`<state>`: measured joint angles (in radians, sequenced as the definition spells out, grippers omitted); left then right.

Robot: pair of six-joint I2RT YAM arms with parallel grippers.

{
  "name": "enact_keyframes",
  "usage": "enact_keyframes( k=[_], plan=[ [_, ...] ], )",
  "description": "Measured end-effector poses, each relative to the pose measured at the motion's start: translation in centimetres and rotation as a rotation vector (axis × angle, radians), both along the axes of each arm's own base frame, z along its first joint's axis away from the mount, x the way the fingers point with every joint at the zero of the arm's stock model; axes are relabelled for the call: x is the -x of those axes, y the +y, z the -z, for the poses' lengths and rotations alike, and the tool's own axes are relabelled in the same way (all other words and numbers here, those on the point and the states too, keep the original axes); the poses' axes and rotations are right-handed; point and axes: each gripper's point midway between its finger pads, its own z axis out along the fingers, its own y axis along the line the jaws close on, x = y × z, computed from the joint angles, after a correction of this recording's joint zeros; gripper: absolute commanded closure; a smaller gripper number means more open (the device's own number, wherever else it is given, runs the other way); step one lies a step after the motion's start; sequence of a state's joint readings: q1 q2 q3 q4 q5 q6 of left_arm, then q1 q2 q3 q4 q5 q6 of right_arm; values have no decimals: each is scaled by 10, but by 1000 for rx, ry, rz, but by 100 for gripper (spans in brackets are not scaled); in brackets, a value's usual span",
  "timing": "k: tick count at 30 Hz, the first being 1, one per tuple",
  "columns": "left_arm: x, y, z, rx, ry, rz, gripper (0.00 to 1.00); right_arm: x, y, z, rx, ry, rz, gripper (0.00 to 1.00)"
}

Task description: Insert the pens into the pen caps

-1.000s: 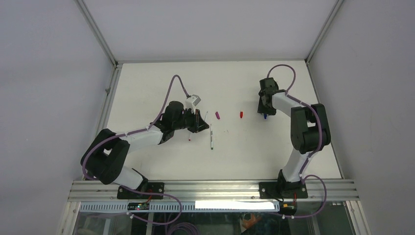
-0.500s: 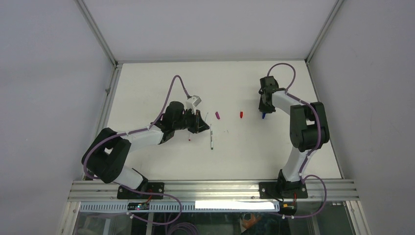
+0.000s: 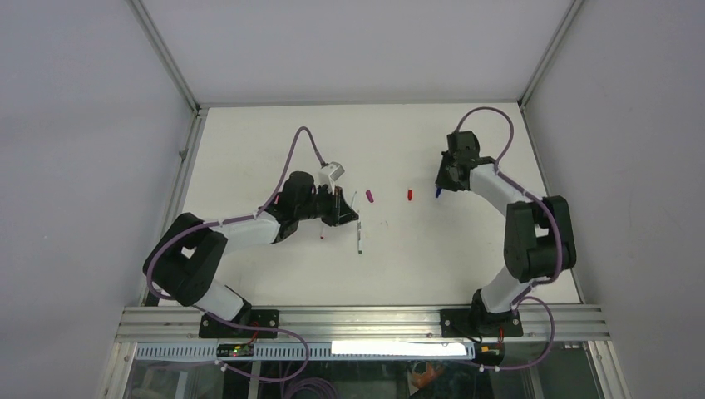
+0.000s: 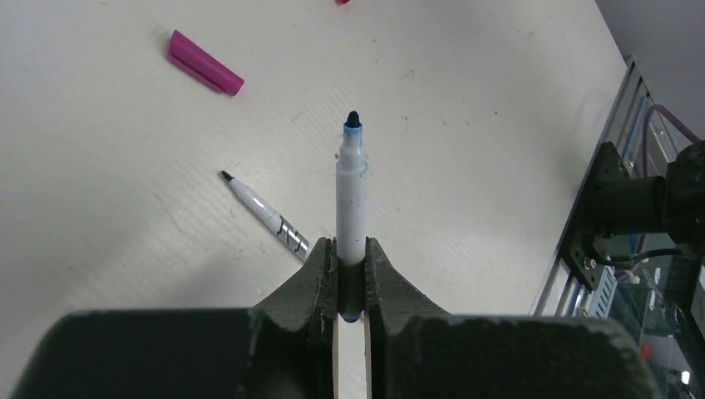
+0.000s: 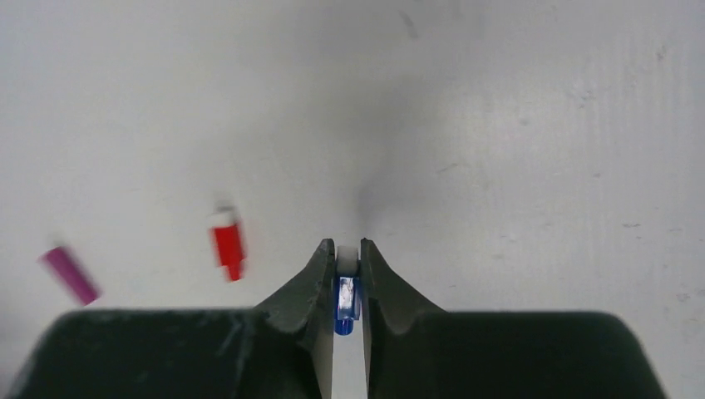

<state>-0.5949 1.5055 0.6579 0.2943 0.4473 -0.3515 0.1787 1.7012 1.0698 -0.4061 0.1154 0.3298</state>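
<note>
Left gripper [image 4: 350, 249] was clamped on a white pen [image 4: 351, 195] near its rear end. The pen stuck straight out from between the fingers, with its blue tip pointing away from the wrist camera and out over the table [image 4: 482, 125]. A second pen [image 4: 264, 214], white-grey with a dark tip and black print, lay flat on the table. Its rear end was hidden under the left finger. Magenta cap [image 4: 205, 73] lay on its side farther out, apart from both pens.

Right gripper [image 5: 347, 253] was closed tight on the blue cap [image 5: 346, 306]. The cap sat deep between the fingers, and only a short blue and whitish piece showed. Could not tell which way its open end faced. Red cap [image 5: 227, 245] lay on the table to the left in the right wrist view, blurred, with the magenta cap beyond it near the frame edge.

From above, the two grippers stood well apart. The magenta and red caps lay in a rough row between them, magenta nearer the left gripper and red nearer the right. The second pen lay just on the near side of the left gripper.
</note>
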Motion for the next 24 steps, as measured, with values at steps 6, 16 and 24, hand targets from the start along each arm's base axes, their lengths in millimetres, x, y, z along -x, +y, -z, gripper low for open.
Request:
enact_keyframes(
  k=[6,16,24],
  plan=[
    [2,-21,-6,109,2,73,100,4,100,-114,-215,-362,-218,100],
    [12,-64,-54,288,-66,204,100,46,175,-202,-464,-645,-424,100],
    [14,-81,-89,375,-132,249,100,55,182,-193,-489,-623,-448,100]
  ],
)
